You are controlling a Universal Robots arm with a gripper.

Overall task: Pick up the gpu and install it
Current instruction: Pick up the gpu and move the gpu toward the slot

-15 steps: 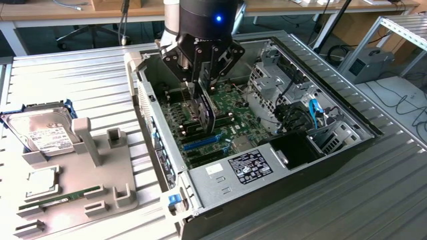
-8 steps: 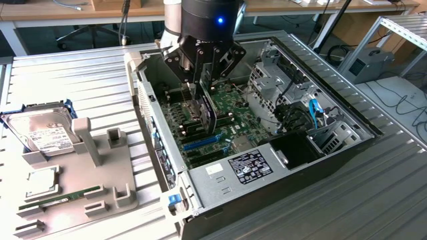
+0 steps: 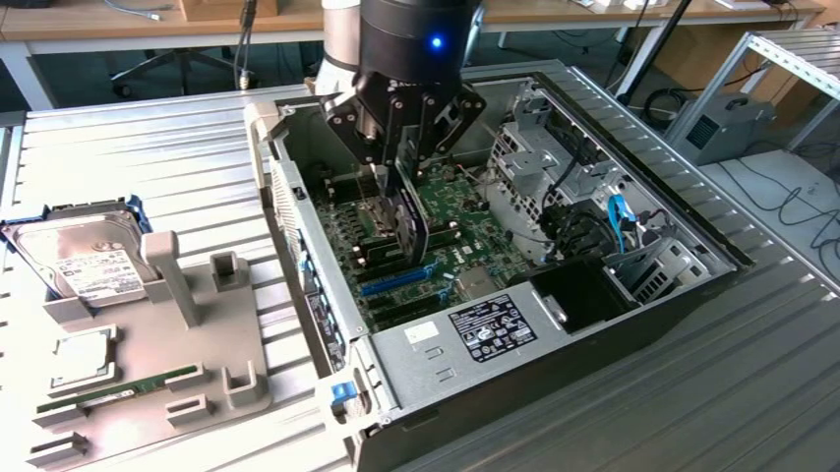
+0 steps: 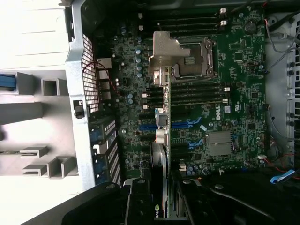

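Note:
My gripper (image 3: 397, 182) hangs inside the open computer case (image 3: 656, 211) and is shut on the gpu (image 3: 415, 211). The gpu is a thin black card with a silvery metal edge, held upright on its edge just above the green motherboard (image 3: 466, 231). In the wrist view the gpu (image 4: 165, 122) runs edge-on from between my black fingers (image 4: 137, 199) out over the blue expansion slots (image 4: 185, 125), and its silvery metal end (image 4: 164, 51) lies beside the processor socket (image 4: 193, 58). I cannot tell whether the card touches a slot.
On the exterior view's left, a grey holder (image 3: 171, 324) carries a silver hard drive in a blue frame (image 3: 79, 261), a processor (image 3: 82, 356) and a green RAM stick (image 3: 125, 386). A labelled power supply (image 3: 486, 326), drive cages and cables (image 3: 617, 221) crowd the case.

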